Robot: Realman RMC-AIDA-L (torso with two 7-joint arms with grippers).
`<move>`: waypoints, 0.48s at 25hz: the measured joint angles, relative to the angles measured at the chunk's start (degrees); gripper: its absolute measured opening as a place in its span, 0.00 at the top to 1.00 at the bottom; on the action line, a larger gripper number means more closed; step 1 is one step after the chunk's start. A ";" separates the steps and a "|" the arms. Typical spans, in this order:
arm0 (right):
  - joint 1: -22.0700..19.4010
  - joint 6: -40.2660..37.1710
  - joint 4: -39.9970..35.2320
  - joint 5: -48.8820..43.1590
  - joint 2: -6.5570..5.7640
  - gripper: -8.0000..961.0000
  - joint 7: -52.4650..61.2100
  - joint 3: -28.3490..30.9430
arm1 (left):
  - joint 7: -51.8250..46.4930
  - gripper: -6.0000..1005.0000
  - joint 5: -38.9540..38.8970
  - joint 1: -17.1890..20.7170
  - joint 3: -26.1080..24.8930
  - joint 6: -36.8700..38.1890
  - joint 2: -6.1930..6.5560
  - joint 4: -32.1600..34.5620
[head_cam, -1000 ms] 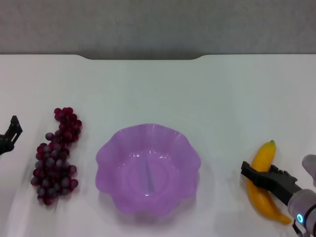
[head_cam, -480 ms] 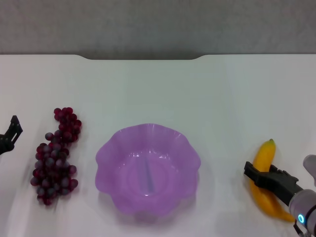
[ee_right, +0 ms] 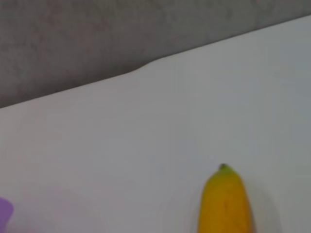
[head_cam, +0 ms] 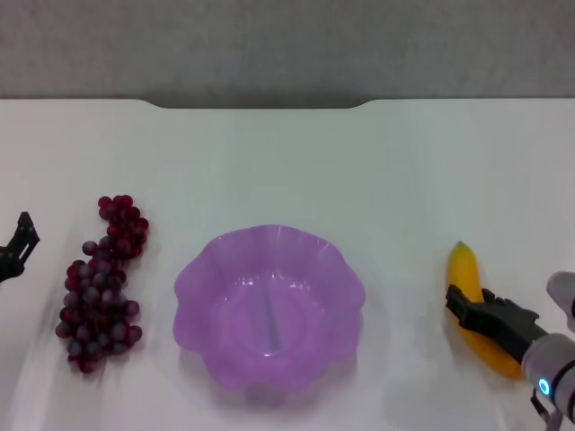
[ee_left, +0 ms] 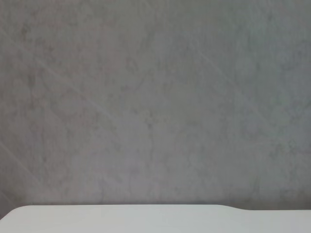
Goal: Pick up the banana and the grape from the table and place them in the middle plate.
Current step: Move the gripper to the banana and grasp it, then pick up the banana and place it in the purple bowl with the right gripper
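Head view: right end effector closing on banana; left unclear.

Layout as I read it, taken from the middle plate on the bench:
- the grape: left of it, apart.
- left end effector: farther left, beyond the grape.
- the banana: right of it, apart.
- right end effector: on the banana.

A plain grey wall is seen behind the far edge of the white surface, spanning the whole width of the head view. The same mottled grey wall fills most of the left wrist view, and a band of it is shown in the right wrist view.
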 joint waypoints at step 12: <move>2.52 0.19 -0.01 -1.15 -0.33 0.47 -0.29 1.26 | 0.00 0.14 -0.03 0.32 0.00 -0.28 0.08 0.11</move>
